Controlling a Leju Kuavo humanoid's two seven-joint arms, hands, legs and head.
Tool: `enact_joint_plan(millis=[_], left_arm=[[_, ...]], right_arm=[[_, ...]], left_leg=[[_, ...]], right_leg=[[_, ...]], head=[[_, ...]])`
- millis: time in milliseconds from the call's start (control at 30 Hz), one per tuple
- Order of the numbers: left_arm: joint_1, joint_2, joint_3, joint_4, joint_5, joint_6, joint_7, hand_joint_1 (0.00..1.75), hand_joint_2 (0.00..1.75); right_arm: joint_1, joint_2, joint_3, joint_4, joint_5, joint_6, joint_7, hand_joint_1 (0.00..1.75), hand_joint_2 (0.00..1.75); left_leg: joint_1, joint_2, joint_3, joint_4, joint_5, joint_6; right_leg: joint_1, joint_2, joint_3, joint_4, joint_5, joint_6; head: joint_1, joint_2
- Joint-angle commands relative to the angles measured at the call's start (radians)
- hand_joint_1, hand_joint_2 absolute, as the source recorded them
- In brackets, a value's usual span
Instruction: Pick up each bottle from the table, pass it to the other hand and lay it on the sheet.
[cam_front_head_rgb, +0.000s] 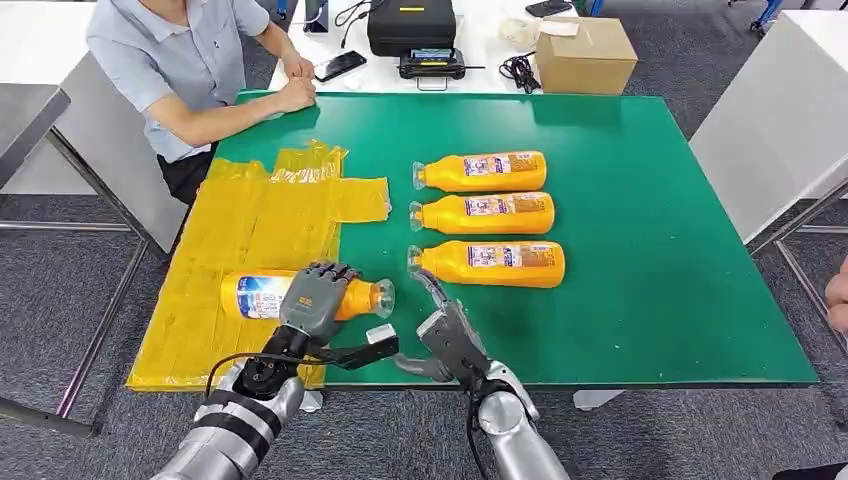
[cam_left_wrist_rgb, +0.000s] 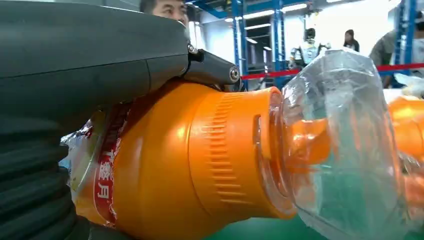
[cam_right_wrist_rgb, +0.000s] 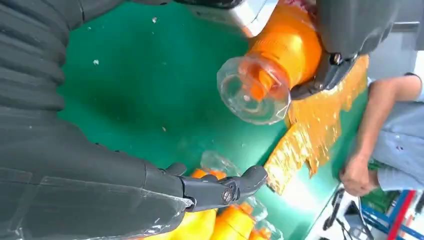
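My left hand (cam_front_head_rgb: 315, 300) grips an orange bottle (cam_front_head_rgb: 255, 297) around its neck end, low over the near part of the yellow sheet (cam_front_head_rgb: 250, 225); its clear cap pokes out over the green table (cam_front_head_rgb: 660, 250). In the left wrist view the bottle (cam_left_wrist_rgb: 190, 160) sits under my left hand (cam_left_wrist_rgb: 90, 55). My right hand (cam_front_head_rgb: 445, 335) is just right of the cap, fingers apart and holding nothing. The right wrist view shows the right hand (cam_right_wrist_rgb: 100, 175) apart from the held bottle (cam_right_wrist_rgb: 280, 60). Three more orange bottles (cam_front_head_rgb: 485, 171) (cam_front_head_rgb: 485, 212) (cam_front_head_rgb: 490, 263) lie side by side mid-table.
A person (cam_front_head_rgb: 190, 60) sits at the table's far left corner with hands resting on its edge. Behind the table stand a cardboard box (cam_front_head_rgb: 585, 55) and a black case (cam_front_head_rgb: 410, 25). Another person's hand (cam_front_head_rgb: 838, 295) shows at the right edge.
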Motion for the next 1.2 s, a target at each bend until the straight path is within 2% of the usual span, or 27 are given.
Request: enact_joint_plan(millis=[33,233,267,333,467,500,533,567,600,633,833,1200], left_arm=[[-0.049,0.071,-0.094,0.138,-0.007,-0.009,0.005,1.75,1.75],[-0.068,0.08,-0.091,0.189,-0.007,-0.026,0.026,1.75,1.75],[-0.071,0.083,-0.092,0.197,-0.007,-0.029,0.029,1.54,1.75],[-0.071,0.083,-0.074,0.208,-0.007,-0.034,0.033,1.34,1.75],[-0.071,0.084,-0.071,0.21,-0.007,-0.031,0.03,1.34,1.75],[-0.071,0.084,-0.071,0.21,-0.007,-0.031,0.03,1.34,1.75],[-0.071,0.084,-0.071,0.21,-0.007,-0.031,0.03,1.05,1.75],[-0.07,0.084,-0.07,0.213,-0.007,-0.033,0.031,0.49,1.75],[-0.076,0.082,-0.058,0.23,-0.006,-0.053,0.033,0.07,1.75],[-0.074,0.085,-0.057,0.231,-0.006,-0.052,0.033,0.0,1.75],[-0.085,0.068,0.0,0.299,-0.001,-0.154,0.01,0.0,1.75],[-0.084,0.035,0.049,0.268,-0.004,-0.118,-0.015,0.0,1.75]], right_arm=[[-0.073,-0.028,0.03,0.079,-0.01,-0.003,-0.011,0.0,1.75],[-0.078,-0.033,0.035,0.085,-0.017,-0.006,-0.017,0.0,1.75],[-0.078,-0.034,0.035,0.085,-0.018,-0.006,-0.017,0.0,1.75],[-0.077,-0.036,0.035,0.087,-0.019,-0.006,-0.018,0.0,1.75],[-0.077,-0.037,0.034,0.088,-0.02,-0.006,-0.019,0.0,1.75],[-0.077,-0.037,0.034,0.088,-0.02,-0.006,-0.019,0.0,1.75],[-0.077,-0.037,0.034,0.088,-0.02,-0.006,-0.019,0.0,1.75],[-0.077,-0.037,0.035,0.088,-0.02,-0.006,-0.019,0.0,1.75],[-0.078,-0.038,0.035,0.091,-0.021,-0.006,-0.02,0.0,1.75],[-0.078,-0.039,0.035,0.091,-0.021,-0.006,-0.02,0.0,1.75],[-0.088,-0.043,0.032,0.114,-0.028,-0.006,-0.026,0.0,1.75],[-0.082,-0.044,0.028,0.107,-0.03,-0.013,-0.03,0.0,1.75]], left_leg=[[0.0,0.003,0.003,-0.001,-0.001,-0.001],[0.0,0.003,0.003,-0.001,-0.001,-0.001],[0.001,0.005,0.005,0.0,-0.002,-0.002],[0.001,0.005,0.005,0.0,-0.002,-0.002],[0.002,0.006,0.005,0.0,-0.002,-0.003],[0.001,0.002,0.004,-0.001,-0.001,-0.002],[0.001,0.001,0.004,-0.001,0.0,-0.002],[0.001,0.002,0.006,-0.001,-0.001,-0.002],[0.001,0.003,0.005,0.0,-0.001,-0.002],[0.002,0.003,0.007,0.0,-0.002,-0.003],[0.001,0.003,0.009,-0.001,-0.001,-0.002],[0.001,0.003,0.014,-0.001,0.0,-0.003]], right_leg=[[0.0,0.002,0.002,-0.001,0.0,-0.002],[0.0,0.003,0.002,0.0,0.0,-0.001],[0.001,0.004,0.003,0.0,-0.001,-0.003],[0.001,0.004,0.004,0.0,-0.001,-0.003],[0.002,0.004,0.004,0.0,-0.001,-0.003],[0.001,0.0,0.003,0.0,-0.001,-0.002],[0.001,0.0,0.003,0.0,0.0,-0.002],[0.001,0.002,0.004,-0.001,-0.001,-0.003],[0.001,0.002,0.004,-0.001,0.0,-0.002],[0.002,0.003,0.005,-0.001,-0.001,-0.003],[0.001,0.002,0.008,-0.001,0.0,-0.003],[0.001,0.001,0.012,-0.001,0.0,-0.003]], head=[[0.0,0.0],[0.0,0.0],[0.0,0.0],[0.0,0.0],[-0.002,0.0],[0.0,0.0],[0.0,0.0],[-0.001,0.0],[0.0,0.0],[0.0,0.0],[0.0,0.0],[0.0,0.0]])
